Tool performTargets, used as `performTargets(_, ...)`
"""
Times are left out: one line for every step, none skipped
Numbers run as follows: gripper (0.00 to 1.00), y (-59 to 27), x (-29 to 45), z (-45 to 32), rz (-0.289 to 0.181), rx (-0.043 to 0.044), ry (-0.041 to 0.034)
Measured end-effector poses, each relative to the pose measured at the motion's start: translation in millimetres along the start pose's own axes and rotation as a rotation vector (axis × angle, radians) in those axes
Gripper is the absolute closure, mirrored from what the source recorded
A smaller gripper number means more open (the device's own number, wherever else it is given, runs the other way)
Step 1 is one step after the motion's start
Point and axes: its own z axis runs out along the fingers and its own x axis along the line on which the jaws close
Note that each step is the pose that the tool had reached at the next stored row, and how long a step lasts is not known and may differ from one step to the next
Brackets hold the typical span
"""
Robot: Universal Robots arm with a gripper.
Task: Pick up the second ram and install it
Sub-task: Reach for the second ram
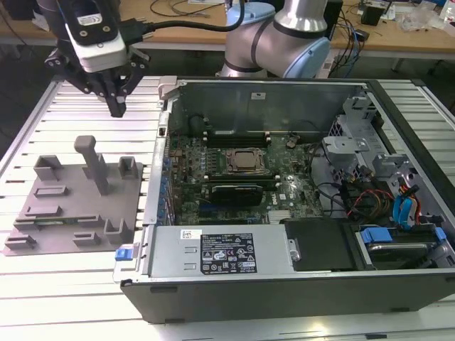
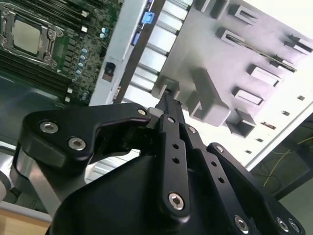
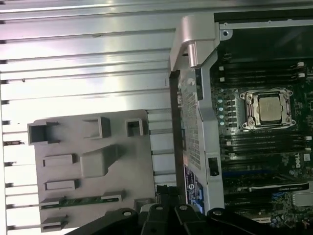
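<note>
Gripper (image 2: 168, 102) fingers look pressed together on nothing, hanging near the grey fixture plate (image 1: 71, 213). I see the second ram (image 3: 80, 200) slotted along that plate's edge nearest the exterior camera.

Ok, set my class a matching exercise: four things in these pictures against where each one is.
1. thin green ram stick
2. black gripper
3. square silver processor
4. small blue plastic clip

A. inside the open computer case
B. raised, shut, holding nothing
C. on the case's outer corner
D. lying on the grey plastic tray

Pairs: 1-D, 2-B, 3-A, 4-C
</note>
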Motion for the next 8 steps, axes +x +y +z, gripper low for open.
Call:
performTargets(0.92, -0.3, 4.3, -0.1, 0.000, 0.0000, 0.0001)
performTargets(0.92, -0.6, 8.6, -0.2, 0.000, 0.0000, 0.0001)
performTargets(0.92, -1.0, 14.0, -0.2, 0.000, -0.0001, 0.0000)
performTargets(0.92, -1.3, 17.8, -0.3, 0.000, 0.0000, 0.0000)
performTargets(0.92, -1.6, 21.0, -0.4, 0.000, 0.0000, 0.0000)
performTargets(0.92, -1.7, 23.1, -0.4, 0.000, 0.0000, 0.0000)
performTargets(0.92, -2.1, 27.7, -0.5, 0.000, 0.0000, 0.0000)
performTargets(0.92, -2.4, 32.4, -0.6, 0.000, 0.0000, 0.0000)
